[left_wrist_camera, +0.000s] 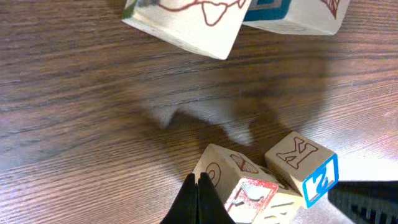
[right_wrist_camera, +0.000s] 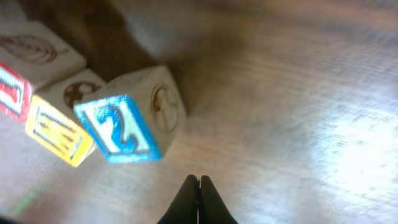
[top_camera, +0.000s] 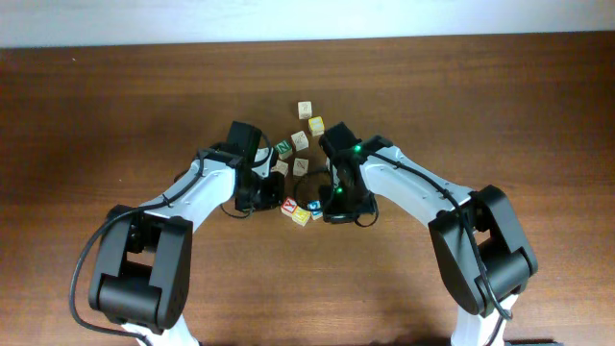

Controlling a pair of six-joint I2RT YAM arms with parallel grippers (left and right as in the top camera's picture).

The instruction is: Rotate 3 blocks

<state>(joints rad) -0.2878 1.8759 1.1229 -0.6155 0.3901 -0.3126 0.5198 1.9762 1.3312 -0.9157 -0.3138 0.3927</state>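
**A:** While both arms are hanging low over the table (top_camera: 96,96), where are the blocks (top_camera: 301,140) lying?

**B:** They are sitting mid-table between the arms. Some are lying loose farther out, and three are bunching together nearer the arm bases. The blue block (right_wrist_camera: 124,127) is sitting just ahead of the right gripper (right_wrist_camera: 199,198), right beside a yellow block (right_wrist_camera: 59,134).

**A:** Are the grippers carrying anything?

**B:** No. The left gripper (left_wrist_camera: 198,200) is pressing its fingers together on nothing, with its tips just beside a pale block (left_wrist_camera: 239,186). The right gripper is pinching shut the same way, also empty.

**A:** How are you expecting a block to handle?

**B:** I am judging them to be light, stiff wooden cubes, so nothing is going to crush. The faces are looking smooth and printed, with flat sides and fairly crisp edges. Being so small, one is likely to skid or tip on the grained wood if nudged off-centre.

**A:** So where are you taking hold?

**B:** I am thinking across two opposite flat faces, never the corners. In the packed bunch the neighbours are crowding the sides, so the loose ones are looking easier.
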